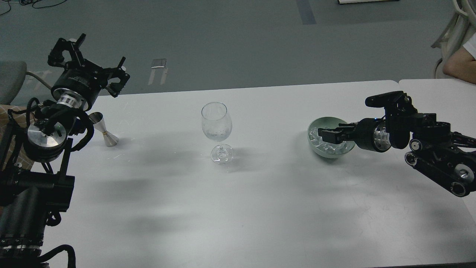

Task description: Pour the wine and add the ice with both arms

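Note:
An empty clear wine glass (216,124) stands upright at the middle of the white table (238,208). A pale green bowl (327,120) to its right holds several clear ice cubes (315,135). My right gripper (324,136) reaches in from the right, with its dark fingers low inside the bowl among the ice. I cannot tell whether it is open or shut, or whether it holds a cube. My left gripper (91,56) is wide open and empty. It is raised above the table's far left edge, behind a small metal jigger (104,133).
A person's arm (459,63) and a white chair show at the far right, beyond a second table (438,89). Grey floor lies beyond the far edge. A grey chair back sits at the far left.

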Robot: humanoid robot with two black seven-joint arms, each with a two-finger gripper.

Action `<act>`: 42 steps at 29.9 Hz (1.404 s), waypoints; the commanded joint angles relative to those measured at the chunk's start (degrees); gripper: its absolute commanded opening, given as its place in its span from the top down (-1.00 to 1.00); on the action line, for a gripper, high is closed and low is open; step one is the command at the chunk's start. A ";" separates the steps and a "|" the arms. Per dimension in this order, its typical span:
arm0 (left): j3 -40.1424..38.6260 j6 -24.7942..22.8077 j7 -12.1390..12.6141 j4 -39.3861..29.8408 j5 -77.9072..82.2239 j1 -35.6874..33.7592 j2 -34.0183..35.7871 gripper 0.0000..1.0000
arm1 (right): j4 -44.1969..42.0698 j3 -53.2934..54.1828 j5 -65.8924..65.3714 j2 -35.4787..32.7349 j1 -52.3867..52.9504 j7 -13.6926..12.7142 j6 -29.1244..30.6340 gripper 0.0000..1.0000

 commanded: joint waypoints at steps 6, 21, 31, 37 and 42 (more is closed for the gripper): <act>0.00 -0.01 -0.07 0.18 0.00 0.50 -0.18 -0.96 | 0.15 -0.02 -0.01 0.01 -0.53 0.00 0.10 -0.53; -0.17 -0.27 -0.07 0.18 0.00 1.47 -0.88 -0.95 | 0.06 -1.25 -0.01 -0.08 0.09 0.43 0.10 -0.35; -0.96 -0.45 -0.07 0.18 -0.09 1.65 -0.97 -0.96 | 0.06 -2.92 -0.10 -0.08 0.26 0.35 0.19 -0.35; -0.97 -0.54 -0.07 0.18 -0.09 2.26 -0.97 -0.96 | 0.06 -3.10 -0.10 -0.17 0.09 0.35 0.19 -0.21; -0.88 -0.98 -0.07 0.18 -0.09 2.35 -0.97 -0.96 | -0.02 -3.10 -0.19 -0.17 0.09 0.35 0.19 -0.18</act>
